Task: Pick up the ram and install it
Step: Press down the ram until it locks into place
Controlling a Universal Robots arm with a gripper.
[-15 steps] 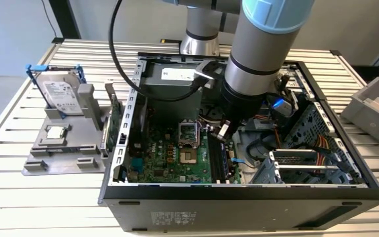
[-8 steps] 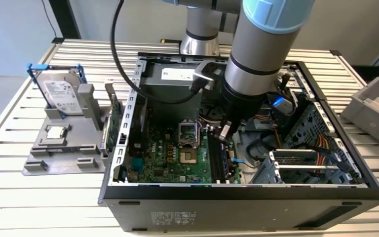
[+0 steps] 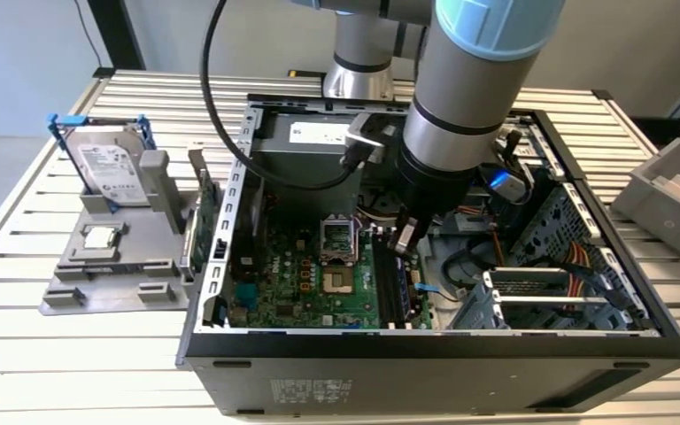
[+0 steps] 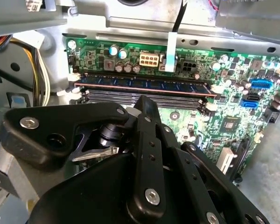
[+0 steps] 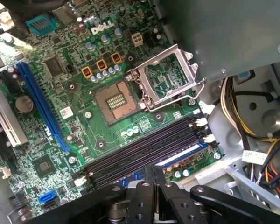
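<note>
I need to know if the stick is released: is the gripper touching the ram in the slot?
Cannot tell. In the second wrist view the ram lies in its slot beyond the gripper, whose black linkage hides its tips.

The open computer case point(image 3: 435, 354) stands on the slatted table point(image 3: 33, 354), with the motherboard point(image 3: 305, 283) lying flat in its floor and the arm's gripper point(image 3: 405, 237) lowered inside, over the memory slots point(image 3: 397, 288). In the second wrist view the ram point(image 4: 142, 85) appears to sit in the slot farthest from the gripper (the neighbouring slots point(image 4: 144, 98) lie between them). A hard drive point(image 3: 113, 168) stands upright in a holder point(image 3: 104, 274) well apart, toward the exterior view's left.
</note>
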